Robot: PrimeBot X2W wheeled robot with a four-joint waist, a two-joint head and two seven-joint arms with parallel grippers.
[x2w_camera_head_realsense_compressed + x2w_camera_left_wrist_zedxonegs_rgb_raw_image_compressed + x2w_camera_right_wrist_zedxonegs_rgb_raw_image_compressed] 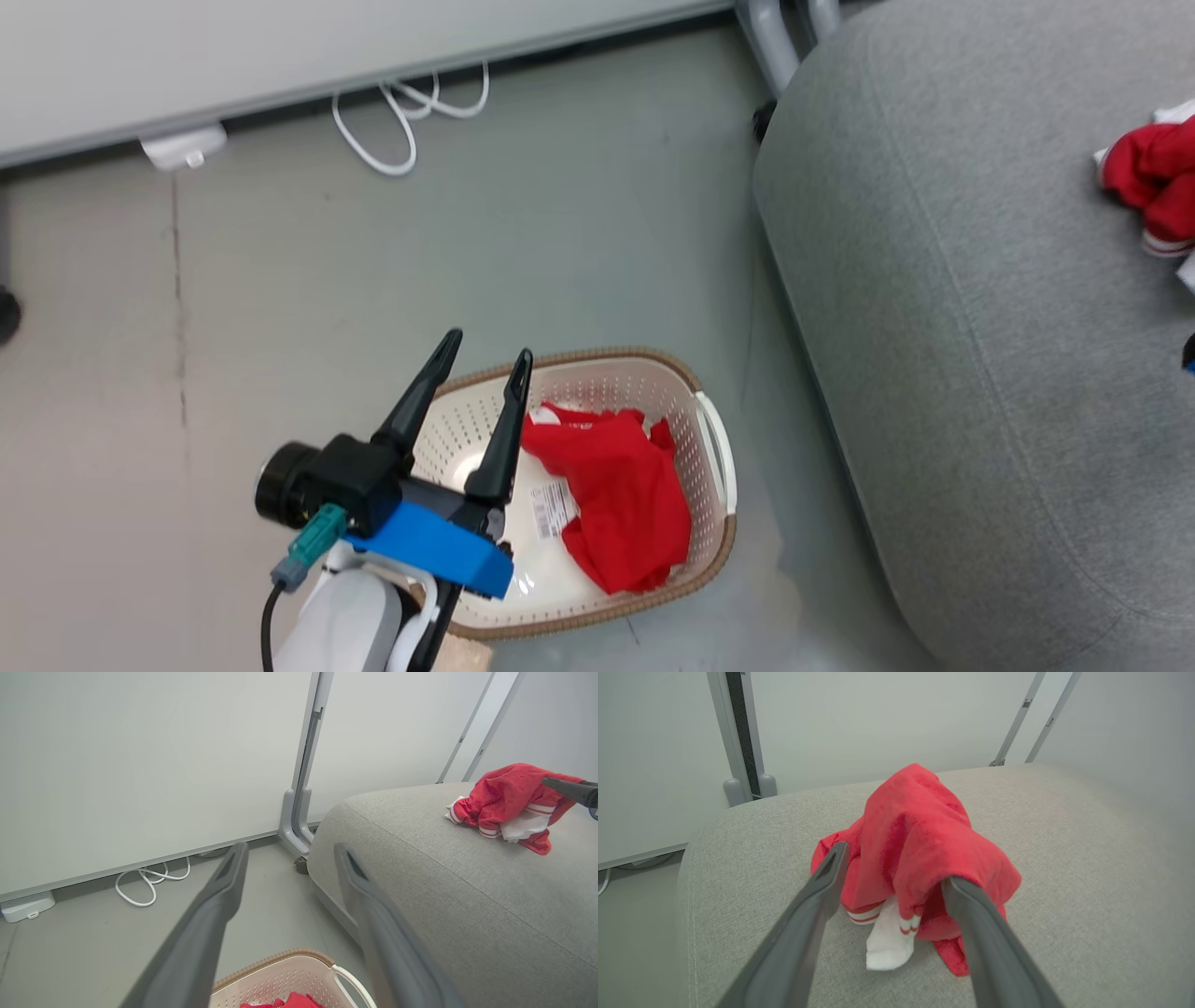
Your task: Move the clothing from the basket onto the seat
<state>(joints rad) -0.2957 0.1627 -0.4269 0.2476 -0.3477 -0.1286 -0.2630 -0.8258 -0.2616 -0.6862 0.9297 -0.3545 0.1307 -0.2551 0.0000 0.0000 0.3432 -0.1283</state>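
Observation:
A red garment (621, 495) with a white label lies crumpled in the right half of the cream basket (714, 551) on the floor. My left gripper (487, 347) hovers open over the basket's left part, nothing between its fingers (224, 891). The basket's rim (275, 959) shows at the bottom of the left wrist view. To the right is the grey seat (962, 280). On it lies another red garment (920, 844) with white striped trim, also seen at the picture's edge (1153, 177). My right gripper (896, 865) is open around it, the cloth draped over the right fingertip (959, 891).
A white coiled cable (401, 117) and a white box (182, 147) lie on the floor by the pale wall panel. Grey metal legs (775, 37) stand at the seat's far corner. Bare grey floor stretches left of the basket.

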